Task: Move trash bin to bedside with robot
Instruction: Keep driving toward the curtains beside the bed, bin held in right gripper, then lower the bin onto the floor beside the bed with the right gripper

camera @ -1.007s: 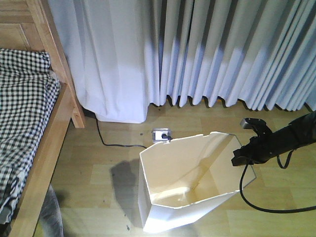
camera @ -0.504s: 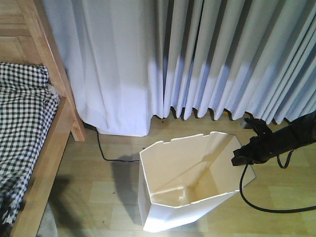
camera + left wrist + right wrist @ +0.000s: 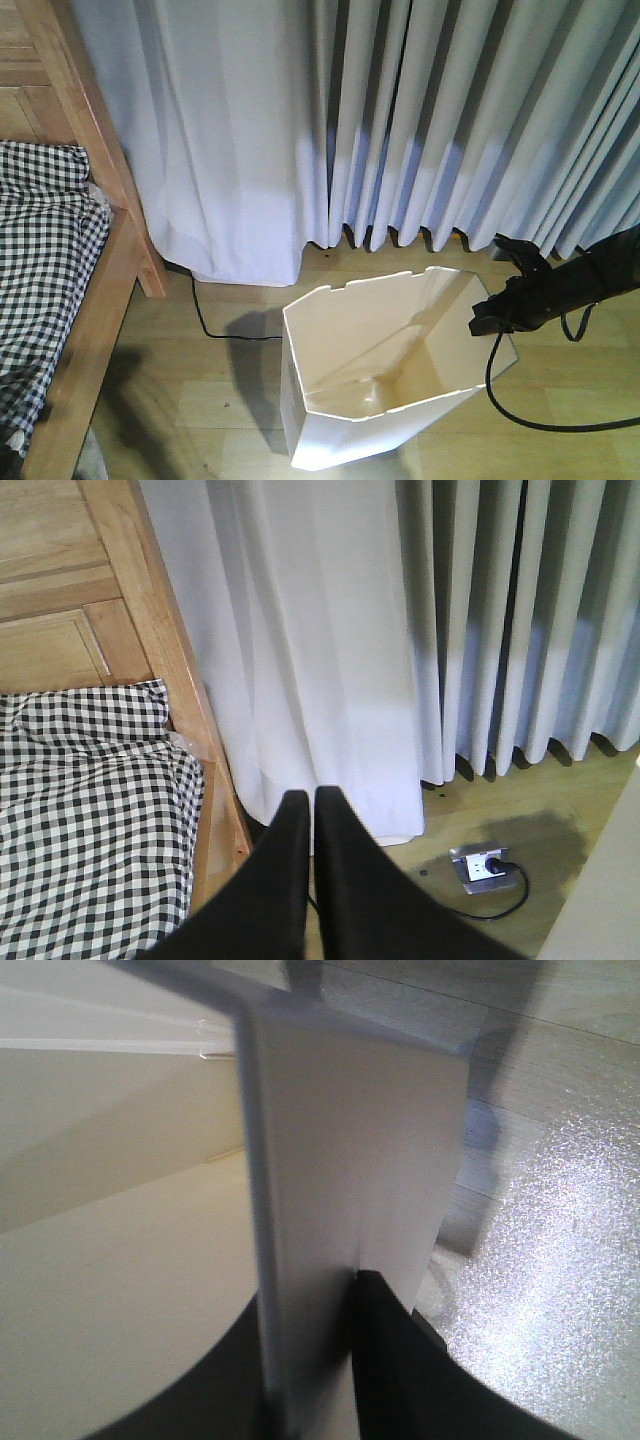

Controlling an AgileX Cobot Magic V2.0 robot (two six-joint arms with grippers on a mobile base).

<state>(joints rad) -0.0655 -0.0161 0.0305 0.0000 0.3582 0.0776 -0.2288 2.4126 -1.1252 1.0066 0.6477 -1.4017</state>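
The jaws of your right gripper (image 3: pixel 305 1380) are clamped on the rim wall of the white thin-walled plastic trash bin (image 3: pixel 350 1140), one black finger inside and one outside, with the thin panel pinched upright between them. That edge grip is probably what lets the arm and the mobile base pull the tapered bin along without lifting it. From the front view the right gripper (image 3: pixel 490 320) reaches in from the right and bites the bin's right-hand rim, its black cable looping down beside the wall. The trash bin (image 3: pixel 340 440) stands open-mouthed on the light wooden plank floor (image 3: pixel 200 390), with nothing inside that you can make out. The jaws of your left gripper (image 3: pixel 305 798) are pressed together on nothing. It hangs clear of the bin, most likely kept out of the way, so its camera looks at the goal. A strip of bare floor separates the bin from the bed with the light-brown wooden frame (image 3: pixel 95 320) and black-and-white checkered bedding (image 3: pixel 40 260), which lies to the bin's left. The bin is near the bedside but not yet against it. Beyond, a thin black power cable (image 3: pixel 205 322) runs towards a silver floor socket (image 3: pixel 482 865), so steer the bin clear of both. The pale pleated curtain (image 3: pixel 400 120) hangs behind everything.
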